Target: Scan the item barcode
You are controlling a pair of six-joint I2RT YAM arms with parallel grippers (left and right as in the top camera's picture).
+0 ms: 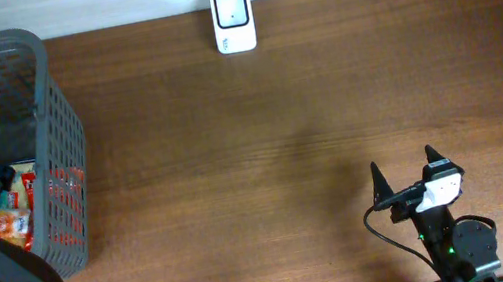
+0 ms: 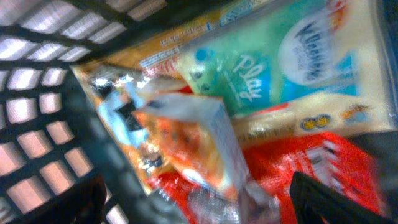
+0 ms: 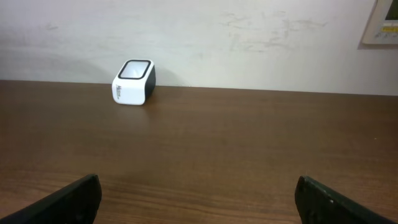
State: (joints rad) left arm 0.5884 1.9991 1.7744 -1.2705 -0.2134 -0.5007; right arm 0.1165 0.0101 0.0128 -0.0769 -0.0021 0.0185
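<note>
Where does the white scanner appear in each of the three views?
Overhead: the scanner is at the top centre, at the far edge of the table.
Left wrist: not in it; only packets inside the basket show.
Right wrist: upper left, standing on the table.
Shared landmark: the line where the brown table meets the pale wall, just behind the scanner in the overhead and right wrist views.

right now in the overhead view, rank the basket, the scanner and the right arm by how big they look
1. basket, by far the largest
2. right arm, though the bottom edge of the picture cuts it off
3. scanner, smallest
</note>
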